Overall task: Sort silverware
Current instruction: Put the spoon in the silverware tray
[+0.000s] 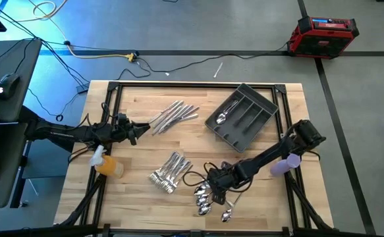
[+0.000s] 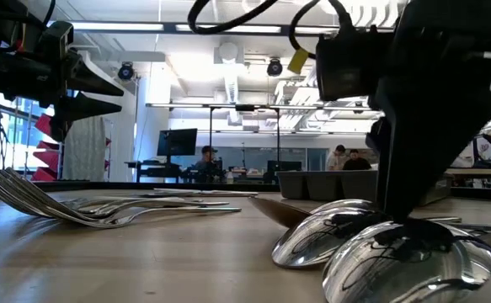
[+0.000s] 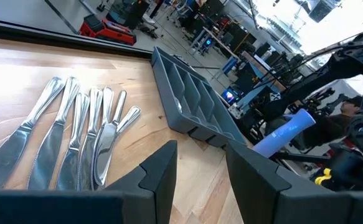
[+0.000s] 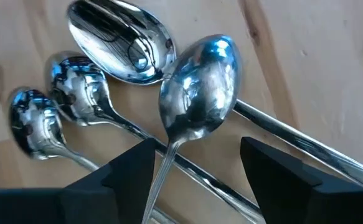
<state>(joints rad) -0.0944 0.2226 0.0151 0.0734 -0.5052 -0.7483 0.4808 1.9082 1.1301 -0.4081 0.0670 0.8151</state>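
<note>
Several spoons (image 1: 205, 197) lie in a heap near the table's near edge. My right gripper (image 1: 215, 181) is low over them and open. In the right wrist view its fingers stand on either side of the handle (image 4: 159, 171) of the top spoon (image 4: 200, 99), which lies across the others. The forks (image 1: 168, 172) are bunched at the table's middle and the knives (image 1: 172, 117) lie side by side farther back. One spoon (image 1: 221, 118) lies in the grey tray (image 1: 257, 125). My left gripper (image 1: 136, 131) hovers open to the left of the knives (image 3: 75, 130). My right gripper comes at the top spoon from above, slanting down, with its fingers along the handle. The handle runs close by one finger (image 4: 128, 171); whether it touches, I cannot tell. The spoon rests on the other spoons.
The tray (image 3: 193, 106) sits at an angle at the far right of the table. An orange object (image 1: 107, 166) stands by the left arm and a purple cylinder (image 1: 284, 164) by the right arm. Bare wood lies between the forks and the tray.
</note>
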